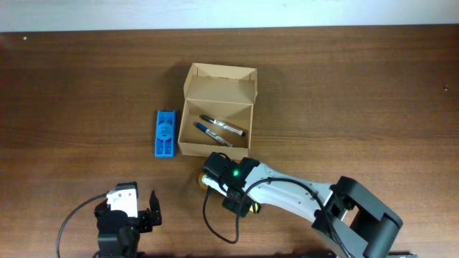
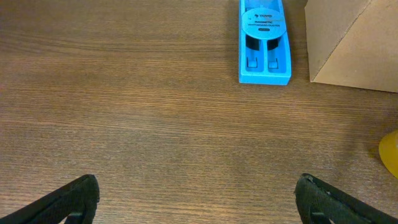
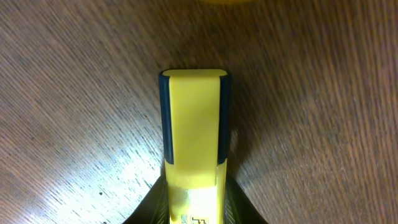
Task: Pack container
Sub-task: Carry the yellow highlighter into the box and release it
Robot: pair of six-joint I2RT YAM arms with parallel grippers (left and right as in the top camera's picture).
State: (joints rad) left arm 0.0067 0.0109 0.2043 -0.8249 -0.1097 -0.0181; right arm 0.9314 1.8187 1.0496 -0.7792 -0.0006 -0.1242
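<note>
The container, a tan cardboard box, stands open in the middle of the table with its flap lid up at the back. Two dark markers lie inside it. My right gripper is just in front of the box, low over the table. In the right wrist view this gripper is shut on a yellow marker with a dark blue cap, one finger pressed on each side of it. My left gripper is open above bare wood near the front left, its fingers wide apart with nothing between them.
A blue plastic block lies just left of the box, also visible as the blue block ahead of my left gripper. A yellow rounded object sits beside my right gripper. The box corner shows at the left wrist view's upper right.
</note>
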